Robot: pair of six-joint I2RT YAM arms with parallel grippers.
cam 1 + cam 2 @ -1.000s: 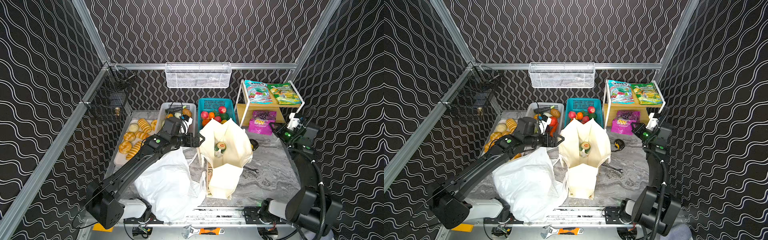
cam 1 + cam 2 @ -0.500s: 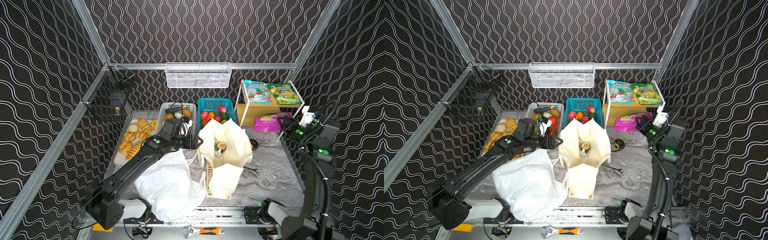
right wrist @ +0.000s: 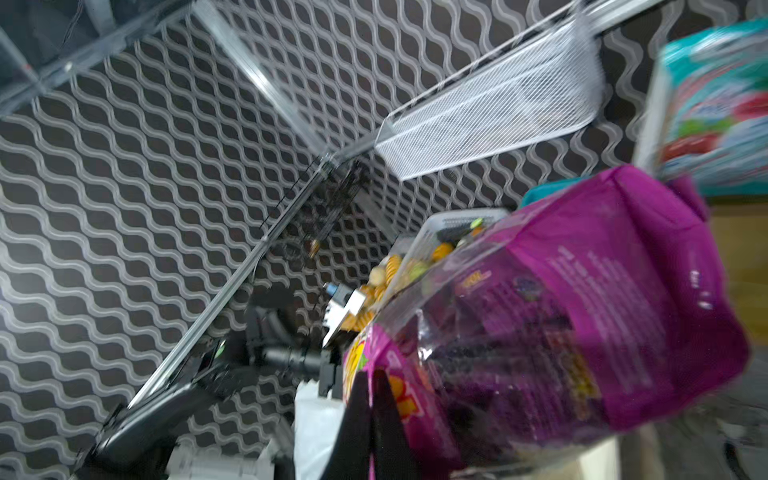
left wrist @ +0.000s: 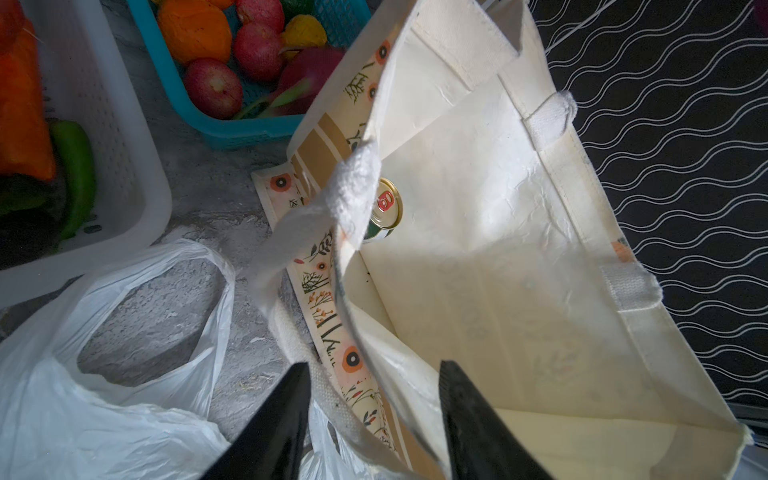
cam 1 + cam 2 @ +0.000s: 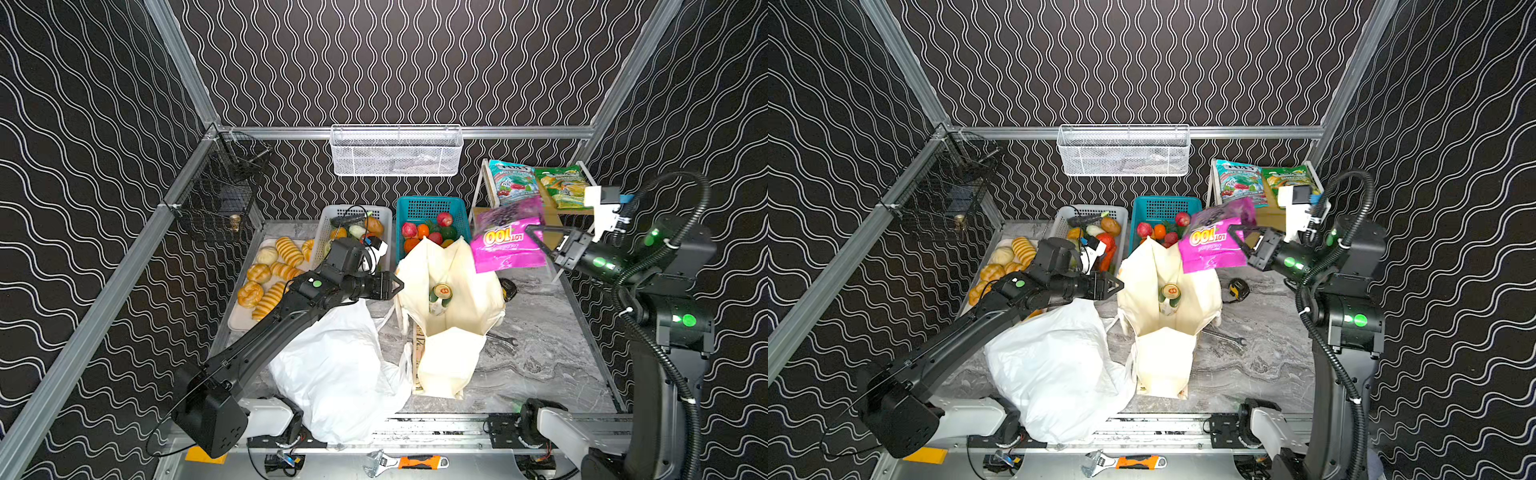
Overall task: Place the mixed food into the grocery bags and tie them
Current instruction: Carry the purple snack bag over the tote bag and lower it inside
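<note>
This is a robot test cell, as I see it: black wall panels with white wavy lines [image 5: 374,62], silver aluminium frame bars [image 5: 519,132] and a grey marble-pattern tabletop [image 5: 540,353].

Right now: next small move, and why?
Probably carry the purple packet left, over the open tote. The right hand pinches it in the air near the tote's right edge; the left hand straddles the opposite rim; only a can shows inside.
</note>
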